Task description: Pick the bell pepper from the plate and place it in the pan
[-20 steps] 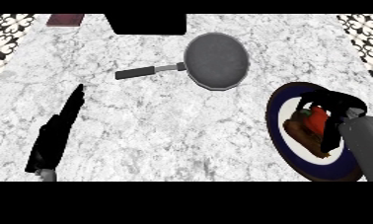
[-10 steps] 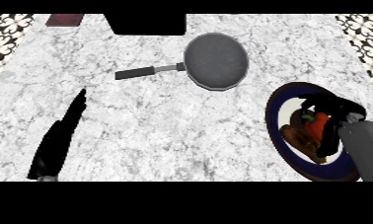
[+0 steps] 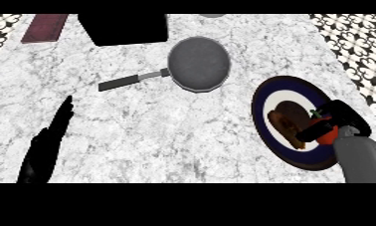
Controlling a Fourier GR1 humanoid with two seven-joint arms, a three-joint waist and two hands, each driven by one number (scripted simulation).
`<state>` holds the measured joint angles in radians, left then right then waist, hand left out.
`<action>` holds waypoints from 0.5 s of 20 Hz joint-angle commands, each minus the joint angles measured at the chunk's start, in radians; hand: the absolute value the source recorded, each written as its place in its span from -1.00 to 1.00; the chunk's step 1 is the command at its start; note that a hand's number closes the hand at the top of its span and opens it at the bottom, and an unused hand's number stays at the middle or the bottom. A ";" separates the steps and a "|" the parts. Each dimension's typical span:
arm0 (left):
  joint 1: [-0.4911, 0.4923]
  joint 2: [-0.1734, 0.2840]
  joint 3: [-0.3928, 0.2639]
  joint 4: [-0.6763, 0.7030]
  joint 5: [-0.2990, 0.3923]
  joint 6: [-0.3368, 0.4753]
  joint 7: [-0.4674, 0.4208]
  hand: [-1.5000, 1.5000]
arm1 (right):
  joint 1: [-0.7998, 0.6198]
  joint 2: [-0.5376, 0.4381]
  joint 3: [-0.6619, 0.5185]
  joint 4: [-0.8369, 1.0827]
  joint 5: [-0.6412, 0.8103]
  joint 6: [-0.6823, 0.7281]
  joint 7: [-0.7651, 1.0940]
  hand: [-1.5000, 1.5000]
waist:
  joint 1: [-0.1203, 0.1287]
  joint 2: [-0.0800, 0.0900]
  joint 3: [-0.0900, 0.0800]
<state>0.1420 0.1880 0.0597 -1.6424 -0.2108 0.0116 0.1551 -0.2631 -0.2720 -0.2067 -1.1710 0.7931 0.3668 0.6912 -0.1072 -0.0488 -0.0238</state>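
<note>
Fingers of my right hand are curled round the bell pepper, which shows red between them at the right side of the plate. The pepper is over the plate's right part; whether it is touching the surface I cannot tell. Just left of it on the same plate lies a brown food item. My left hand sits low at the left edge over the marble desk, its fingers straight and holding nothing. Farther up, near the middle of the desk, I see the pan, grey and round, with its handle pointing down-left. It stands well apart from the plate. Beyond it are a black box and, at the far left, a dark red board.
</note>
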 commanded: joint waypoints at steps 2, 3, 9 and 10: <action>0.010 0.005 0.012 0.009 -0.002 0.006 0.000 0.00 | -0.004 0.053 -0.003 -0.156 0.171 -0.257 0.267 1.00 | -0.009 -0.004 0.003; 0.004 0.003 0.007 0.002 0.005 -0.003 0.016 0.00 | -0.034 0.034 0.028 -0.204 0.237 -0.286 0.304 1.00 | 0.006 -0.005 0.003; 0.000 -0.001 -0.021 -0.006 0.003 -0.021 -0.006 0.00 | -0.135 0.110 0.239 -0.415 0.576 -0.330 0.555 1.00 | 0.081 0.015 0.010; -0.010 0.025 -0.001 -0.004 0.012 -0.036 -0.008 0.00 | -0.128 0.130 0.280 -0.441 0.639 -0.313 0.586 1.00 | 0.081 0.018 0.011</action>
<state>0.1418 0.1969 0.0545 -1.6424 -0.2077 -0.0059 0.1527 -0.3479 -0.1969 -0.0432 -1.5024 1.2398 0.0752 1.0631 -0.0556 -0.0409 -0.0171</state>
